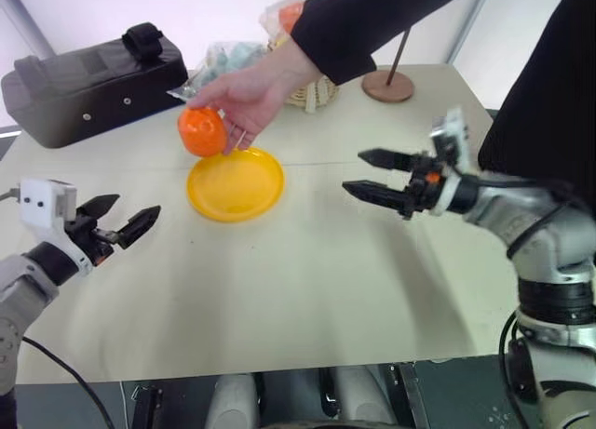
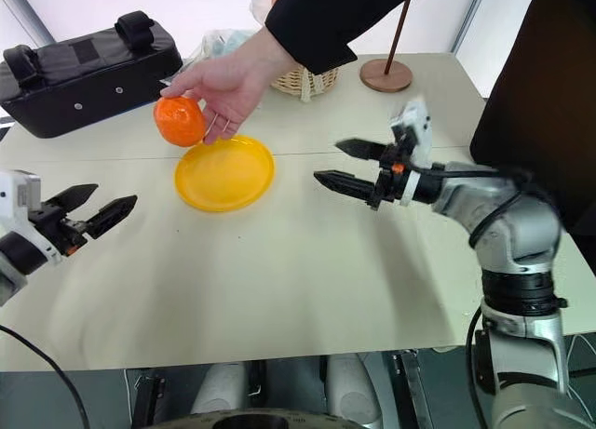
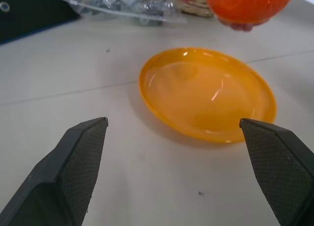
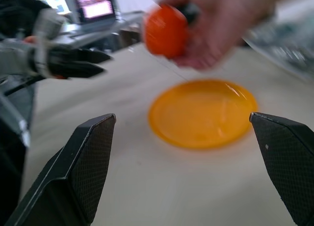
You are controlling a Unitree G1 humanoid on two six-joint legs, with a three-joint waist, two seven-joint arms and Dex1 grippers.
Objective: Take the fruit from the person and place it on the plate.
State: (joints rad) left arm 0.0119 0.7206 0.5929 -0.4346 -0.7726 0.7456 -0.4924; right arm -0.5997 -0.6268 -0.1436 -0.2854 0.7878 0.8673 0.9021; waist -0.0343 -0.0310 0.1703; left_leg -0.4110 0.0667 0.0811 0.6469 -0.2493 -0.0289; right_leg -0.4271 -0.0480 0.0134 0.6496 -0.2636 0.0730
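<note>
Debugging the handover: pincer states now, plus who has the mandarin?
Left pincer: open, empty.
Right pincer: open, empty.
Person's hand: holding the mandarin above the yellow plate.

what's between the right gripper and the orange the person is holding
Nothing visible: open tabletop separates the open right gripper from the orange in the person's hand above the plate.

- A lab or office is suggested: a laptop (image 4: 95, 8) is seen on a desk behind.
- A plain beige table (image 1: 307, 289) and black equipment bag (image 1: 93, 85) are seen.
</note>
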